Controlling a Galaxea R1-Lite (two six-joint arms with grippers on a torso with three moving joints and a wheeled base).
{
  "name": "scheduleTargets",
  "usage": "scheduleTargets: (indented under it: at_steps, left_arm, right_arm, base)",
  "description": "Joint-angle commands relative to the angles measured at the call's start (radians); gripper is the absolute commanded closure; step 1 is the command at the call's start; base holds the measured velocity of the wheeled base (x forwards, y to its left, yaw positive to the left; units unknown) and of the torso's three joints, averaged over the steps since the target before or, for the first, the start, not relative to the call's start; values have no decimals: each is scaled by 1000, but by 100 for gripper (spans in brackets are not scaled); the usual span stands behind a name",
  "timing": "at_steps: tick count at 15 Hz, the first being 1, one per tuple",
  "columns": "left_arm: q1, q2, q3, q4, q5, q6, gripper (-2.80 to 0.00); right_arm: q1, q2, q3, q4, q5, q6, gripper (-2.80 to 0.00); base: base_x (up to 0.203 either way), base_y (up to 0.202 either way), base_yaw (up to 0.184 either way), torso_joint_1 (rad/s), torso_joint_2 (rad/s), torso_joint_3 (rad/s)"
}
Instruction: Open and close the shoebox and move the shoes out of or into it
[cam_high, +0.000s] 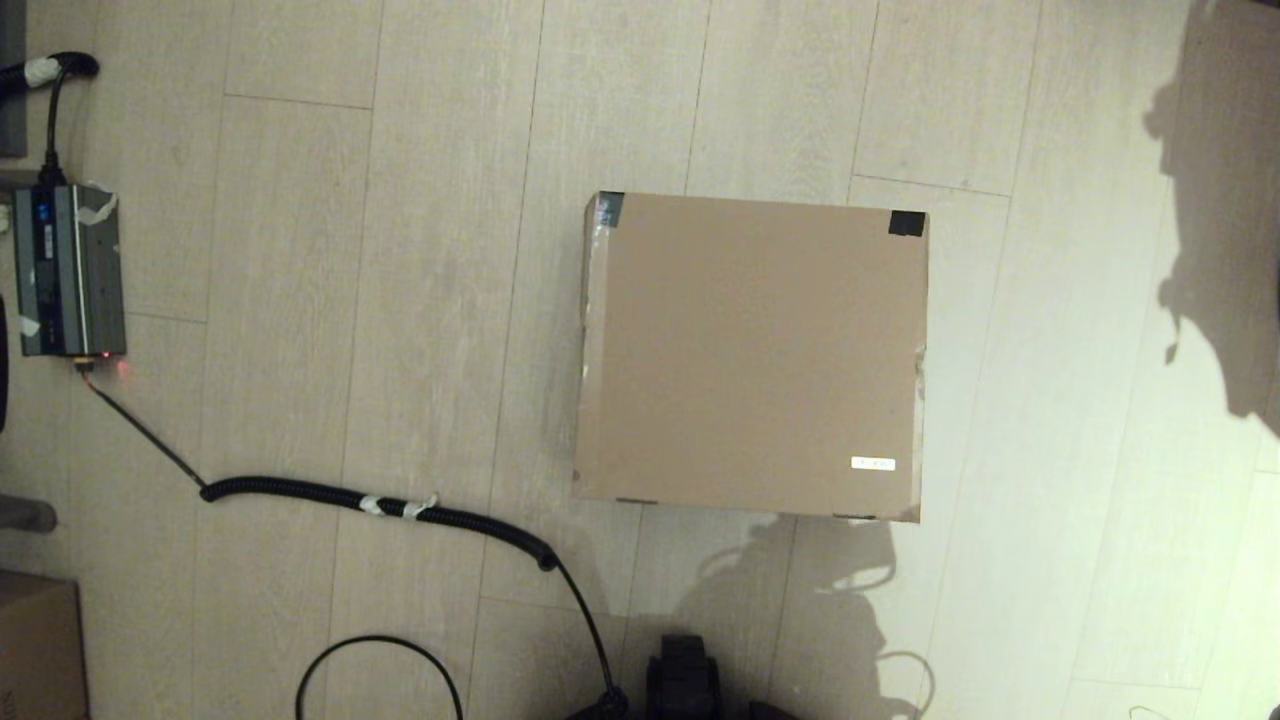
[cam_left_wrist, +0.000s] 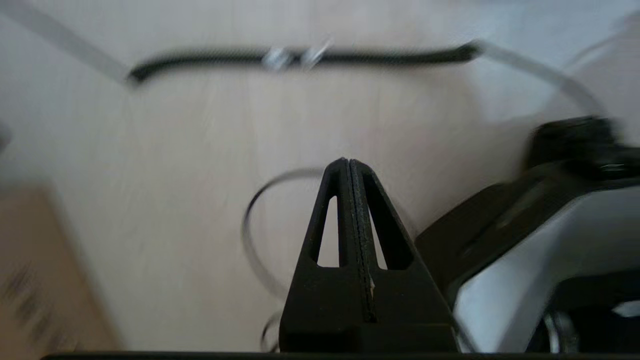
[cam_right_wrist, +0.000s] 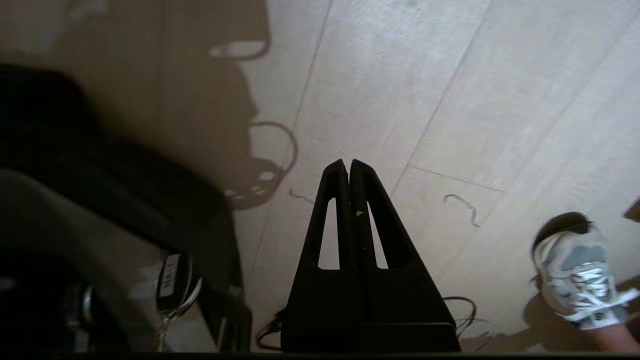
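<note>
Head view: the shoebox (cam_high: 750, 355) flat on the wood floor (cam_high: 400, 300), right of centre, lid down and flush, dark tape at the two far lid corners, small white label (cam_high: 872, 463) near the corner closest to the robot's right. No shoes in sight here; presumably inside, though not confirmed. Off to the left, a grey power unit (cam_high: 68, 270) feeding a coiled black cable (cam_high: 380, 503) that runs across the floor toward the robot base. Corner of a smaller brown box (cam_high: 38, 645) at the lower left edge. Neither arm over the work area.

Left wrist view: left end effector (cam_left_wrist: 349, 167) hanging above bare floor, fingers pressed together, nothing between them. Same coiled cable beyond it, well apart.

Right wrist view: right end effector (cam_right_wrist: 349, 167) likewise above bare floor, fingers together and empty. A bystander's grey-and-white sneaker (cam_right_wrist: 577, 272) at the edge, worn on a foot, not part of the pair to be handled.

Progress, judged from the above: the work looks done. Lid shut again, nothing left to do with the box. Only need: bringing the arms to rest, away from the box.
</note>
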Motion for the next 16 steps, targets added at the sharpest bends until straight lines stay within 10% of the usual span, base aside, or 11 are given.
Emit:
scheduleTargets:
  at_steps: [1, 5, 12, 16]
  left_arm:
    - [4, -76, 33, -65, -33, 5, 0]
    - [5, -75, 69, -82, -41, -92, 0]
    - [5, -76, 69, -82, -37, -105, 0]
    - [5, -76, 70, -85, -30, -114, 0]
  right_arm:
    - [0, -1, 39, -27, 23, 3, 0]
    - [8, 21, 56, -82, 18, 91, 0]
    - [79, -253, 56, -81, 24, 66, 0]
    - [73, -274, 64, -109, -18, 184, 0]
  base:
    - [0, 0, 0, 0, 0, 0]
    - [0, 0, 0, 0, 0, 0]
    - [0, 0, 0, 0, 0, 0]
    - [0, 0, 0, 0, 0, 0]
